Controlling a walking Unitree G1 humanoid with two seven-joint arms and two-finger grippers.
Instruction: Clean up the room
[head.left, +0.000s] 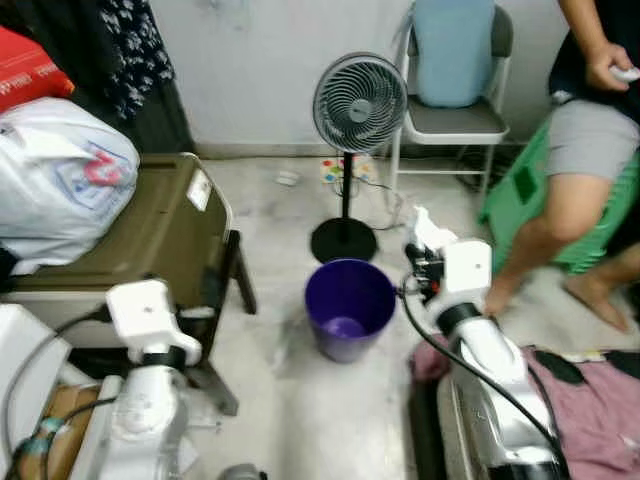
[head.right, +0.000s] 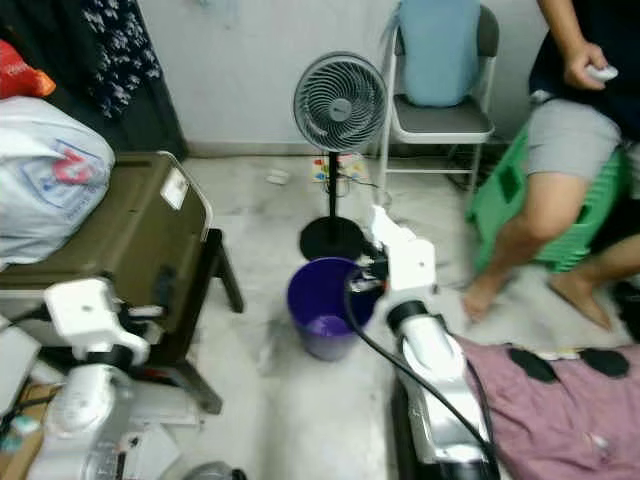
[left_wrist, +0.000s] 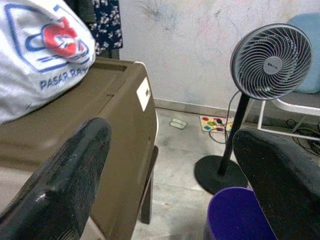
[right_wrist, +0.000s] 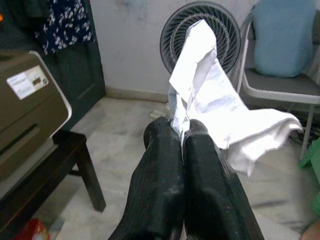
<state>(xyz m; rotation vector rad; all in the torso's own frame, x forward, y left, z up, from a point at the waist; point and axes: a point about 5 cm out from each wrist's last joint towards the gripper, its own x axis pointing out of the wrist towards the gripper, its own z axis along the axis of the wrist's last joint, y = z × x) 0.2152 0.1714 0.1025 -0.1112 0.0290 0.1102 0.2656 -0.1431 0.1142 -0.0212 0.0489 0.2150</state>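
Note:
My right gripper (right_wrist: 182, 131) is shut on a crumpled white paper (right_wrist: 210, 100), which sticks up from the black fingertips. In the left eye view that paper (head.left: 424, 229) is held just right of the purple bin (head.left: 349, 306), above floor level. The bin stands open on the floor in front of the pedestal fan (head.left: 358, 105). My left gripper (left_wrist: 170, 165) is open, its two black fingers (left_wrist: 65, 180) spread wide with nothing between them, held up beside the brown box (head.left: 150, 225).
A white plastic bag (head.left: 55, 175) lies on the brown box atop a dark stool. A grey chair (head.left: 450, 115) with a blue cushion stands at the wall. A person (head.left: 585, 150) sits on a green crate at right. Pink cloth (head.left: 590, 410) lies on a piece of furniture near my right arm.

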